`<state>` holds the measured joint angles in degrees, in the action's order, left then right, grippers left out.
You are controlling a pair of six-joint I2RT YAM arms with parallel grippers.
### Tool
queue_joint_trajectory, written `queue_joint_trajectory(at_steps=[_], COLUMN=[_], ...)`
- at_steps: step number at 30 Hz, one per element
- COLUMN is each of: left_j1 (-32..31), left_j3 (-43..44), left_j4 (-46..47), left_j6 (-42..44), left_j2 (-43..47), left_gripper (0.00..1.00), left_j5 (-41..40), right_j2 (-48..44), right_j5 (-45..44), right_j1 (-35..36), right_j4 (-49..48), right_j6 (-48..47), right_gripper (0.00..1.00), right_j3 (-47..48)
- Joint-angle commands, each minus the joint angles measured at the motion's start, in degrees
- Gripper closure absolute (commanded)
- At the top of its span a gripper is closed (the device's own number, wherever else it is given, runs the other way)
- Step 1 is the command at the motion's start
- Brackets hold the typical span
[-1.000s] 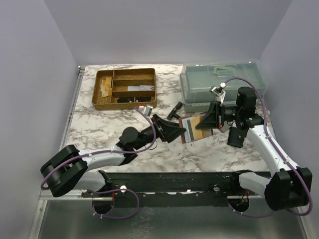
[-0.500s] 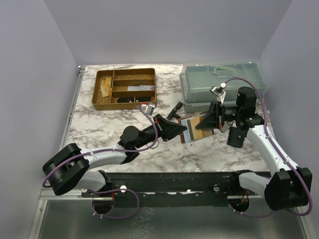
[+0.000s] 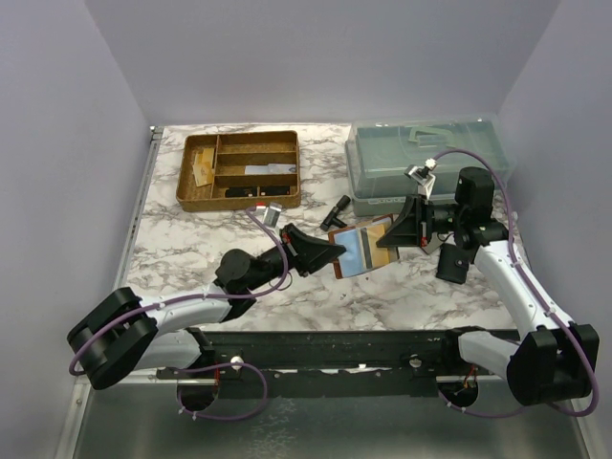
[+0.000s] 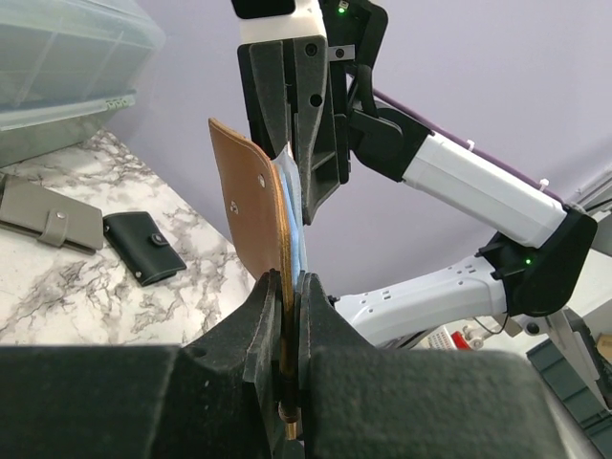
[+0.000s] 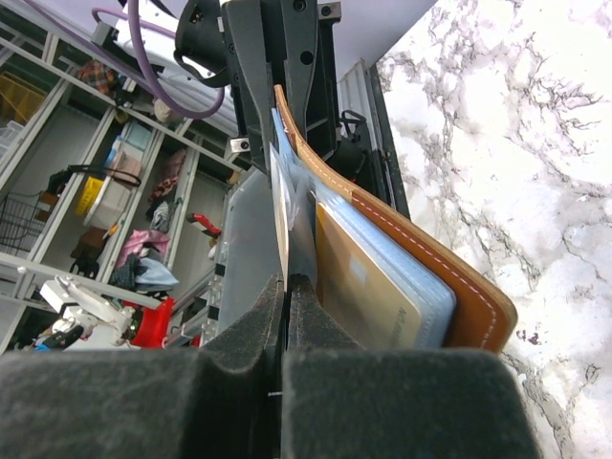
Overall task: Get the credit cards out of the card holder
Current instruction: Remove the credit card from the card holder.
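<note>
The reddish-brown card holder (image 3: 361, 251) hangs in the air between both grippers, above the marble table (image 3: 191, 251). My left gripper (image 3: 332, 253) is shut on its left edge; in the left wrist view the leather (image 4: 247, 215) and a light blue layer stand pinched between the jaws (image 4: 290, 287). My right gripper (image 3: 394, 234) is shut on a thin pale card edge (image 5: 280, 215) sticking out of the holder's right side. In the right wrist view, a tan card (image 5: 368, 282) sits in a bluish sleeve against the brown cover (image 5: 430, 263), beside the right gripper (image 5: 287, 284).
A gold-brown divided tray (image 3: 187, 191) stands at the back left. A clear plastic box (image 3: 421, 153) stands at the back right. A small black pouch (image 4: 143, 247) and a grey wallet (image 4: 48, 215) lie on the marble before the box.
My left gripper has shut on the holder's left edge. The holder, which my right gripper already held in the air, is now held between the two grippers.
</note>
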<state>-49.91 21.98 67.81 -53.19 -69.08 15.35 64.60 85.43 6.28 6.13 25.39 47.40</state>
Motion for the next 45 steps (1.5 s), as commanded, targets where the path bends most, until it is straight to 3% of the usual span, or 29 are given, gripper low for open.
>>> queue_joint_trajectory(at_steps=[1, 12, 25, 29, 41, 45], left_j1=[1.6, 2.5, 2.5, 2.6, 4.4, 5.4], left_j3=[-1.9, -1.5, -0.4, 0.0, -2.0, -3.3], left_j4=[5.9, 10.2, 13.1, 14.5, 18.2, 17.0], left_j6=[-1.5, -3.4, -5.0, -5.7, -7.6, -7.6], left_j2=[1.8, -0.1, -3.5, -5.0, -3.8, -1.6], left_gripper=[1.00, 1.00, 1.00, 1.00, 1.00, 1.00], left_j5=[3.0, 5.7, 6.3, 6.4, 6.6, 6.5], right_j2=[-0.9, -0.5, -0.3, -0.4, -0.8, -1.1], right_j5=[1.7, 2.6, 5.6, 6.4, 6.4, 5.1], right_j1=[-1.2, -1.3, -1.3, -1.3, -1.4, -2.0], right_j4=[0.4, -1.6, -10.3, -13.3, -14.5, -10.9], right_j6=[-0.9, 0.5, 7.6, 10.1, 10.5, 7.3], right_gripper=[1.00, 1.00, 0.86, 0.96, 1.00, 1.00], right_j3=[1.0, 0.1, -2.6, -3.4, -3.7, -2.6])
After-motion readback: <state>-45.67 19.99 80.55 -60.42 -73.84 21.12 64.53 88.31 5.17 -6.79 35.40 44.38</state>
